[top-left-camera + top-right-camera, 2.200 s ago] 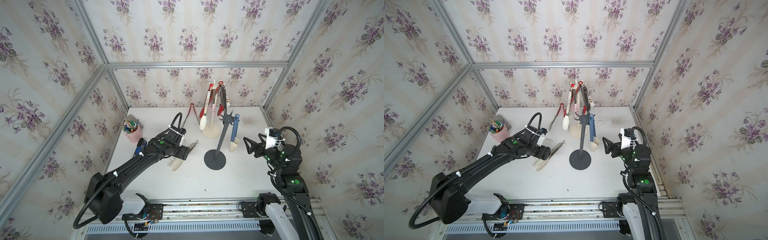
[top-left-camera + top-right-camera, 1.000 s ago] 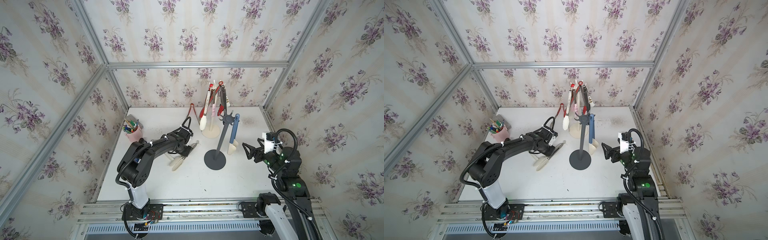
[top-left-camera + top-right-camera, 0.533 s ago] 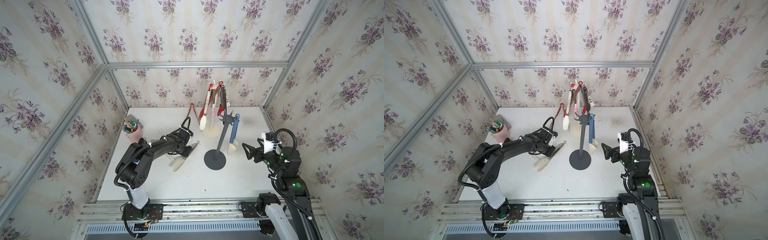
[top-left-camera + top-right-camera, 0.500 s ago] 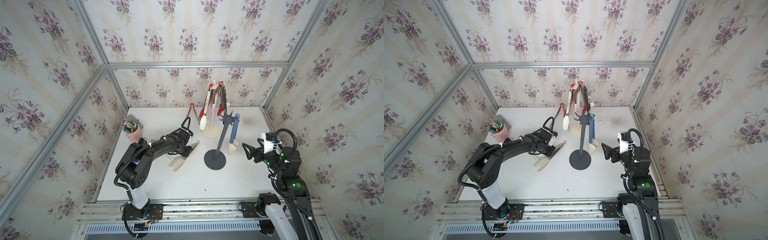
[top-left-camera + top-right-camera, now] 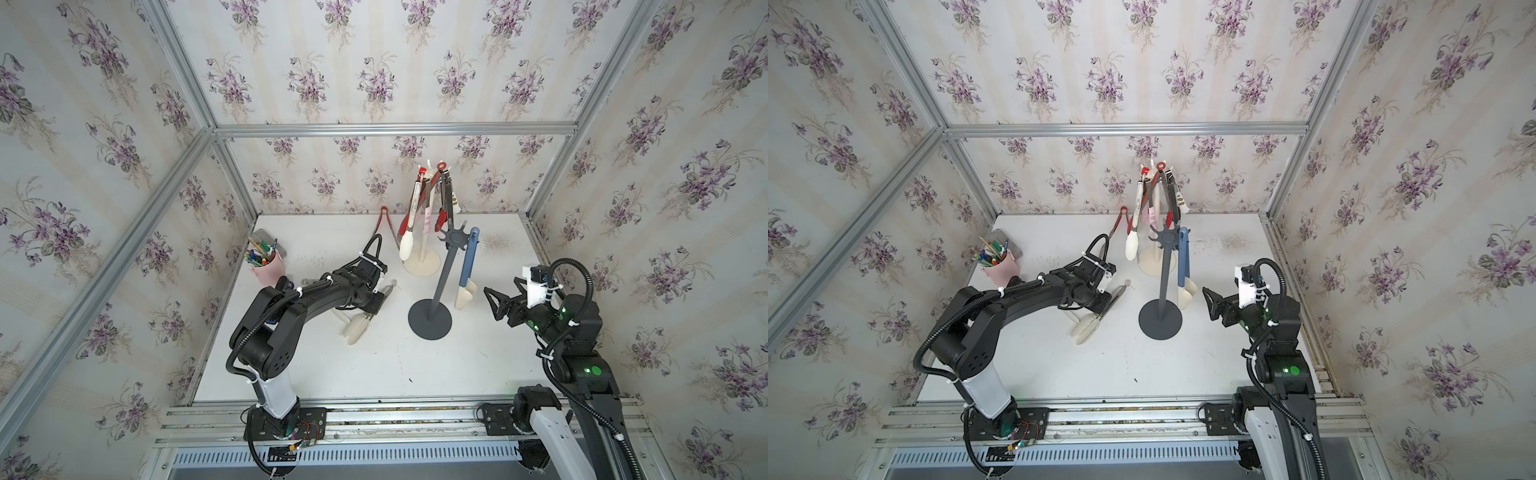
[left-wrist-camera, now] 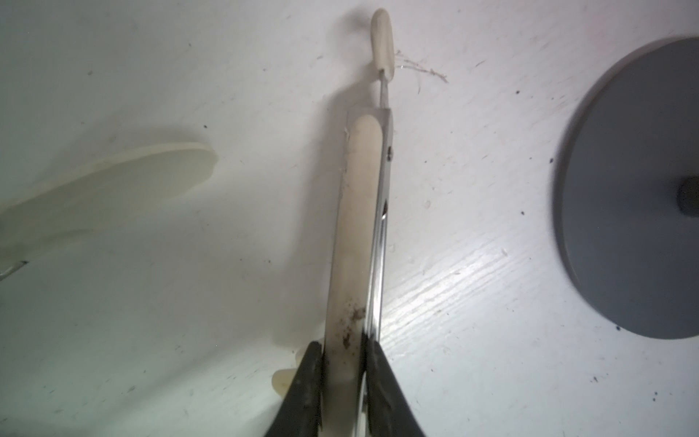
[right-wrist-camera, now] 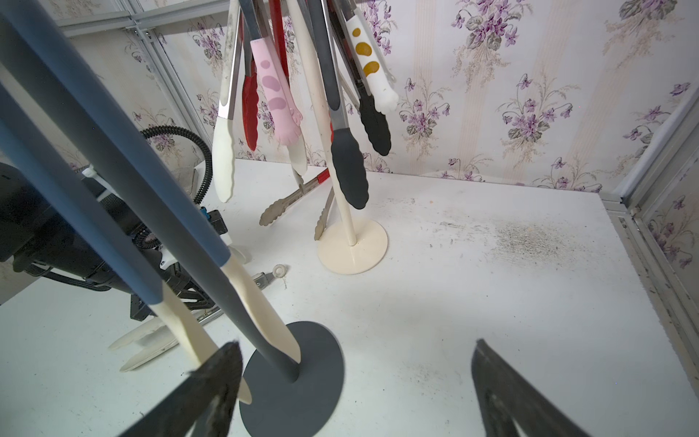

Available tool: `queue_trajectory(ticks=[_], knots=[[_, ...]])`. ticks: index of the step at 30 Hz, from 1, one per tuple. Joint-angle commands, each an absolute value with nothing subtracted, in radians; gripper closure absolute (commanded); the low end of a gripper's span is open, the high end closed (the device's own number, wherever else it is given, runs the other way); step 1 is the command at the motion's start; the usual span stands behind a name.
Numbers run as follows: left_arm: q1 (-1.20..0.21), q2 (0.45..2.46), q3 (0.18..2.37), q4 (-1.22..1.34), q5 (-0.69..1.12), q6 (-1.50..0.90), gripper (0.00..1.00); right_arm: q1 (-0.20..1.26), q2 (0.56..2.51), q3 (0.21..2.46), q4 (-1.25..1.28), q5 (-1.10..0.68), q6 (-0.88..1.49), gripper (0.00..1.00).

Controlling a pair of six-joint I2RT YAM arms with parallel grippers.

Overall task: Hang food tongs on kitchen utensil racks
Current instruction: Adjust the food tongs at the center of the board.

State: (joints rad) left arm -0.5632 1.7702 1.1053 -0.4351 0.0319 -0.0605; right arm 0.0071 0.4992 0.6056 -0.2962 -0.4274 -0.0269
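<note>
Left gripper (image 6: 342, 352) was clamped on the arms of the cream-handled tongs (image 6: 359, 227). They lay on the bench (image 5: 374, 365), left of centre, near the dark grey rack (image 5: 440, 282). Right gripper (image 7: 355, 346) was wide open and empty, near the right edge. Other tongs hung on the cream-white rack (image 5: 423, 249) by the back edge.

Tongs (image 5: 358, 328) on table (image 5: 374, 374) left of near rack (image 5: 430, 321); far rack (image 5: 422, 262) behind; cup (image 5: 268, 271) far left.
</note>
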Motion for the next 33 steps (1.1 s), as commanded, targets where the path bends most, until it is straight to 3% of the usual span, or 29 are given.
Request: queue_trajectory(ticks=[1, 10, 15, 20, 25, 33], knots=[[-0.565, 1.759, 1.095, -0.457, 0.052, -0.077, 0.83, 0.009, 0.499, 0.604, -0.283, -0.426, -0.036, 0.07], [-0.569, 1.72, 1.086, -0.431, 0.072, -0.112, 0.84, 0.008, 0.494, 0.595, -0.281, -0.424, -0.043, 0.07], [-0.566, 1.698, 1.092, -0.433, 0.054, -0.124, 0.5, 0.008, 0.492, 0.6, -0.289, -0.429, -0.05, 0.07], [-0.537, 1.708, 1.11, -0.445, 0.083, -0.144, 0.34, 0.008, 0.491, 0.6, -0.294, -0.435, -0.052, 0.07], [-0.507, 1.774, 1.158, -0.464, 0.228, -0.116, 0.29, 0.009, 0.491, 0.6, -0.299, -0.437, -0.055, 0.07], [-0.451, 1.889, 1.198, -0.473, 0.397, -0.093, 0.3, 0.009, 0.488, 0.604, -0.313, -0.445, -0.058, 0.07]])
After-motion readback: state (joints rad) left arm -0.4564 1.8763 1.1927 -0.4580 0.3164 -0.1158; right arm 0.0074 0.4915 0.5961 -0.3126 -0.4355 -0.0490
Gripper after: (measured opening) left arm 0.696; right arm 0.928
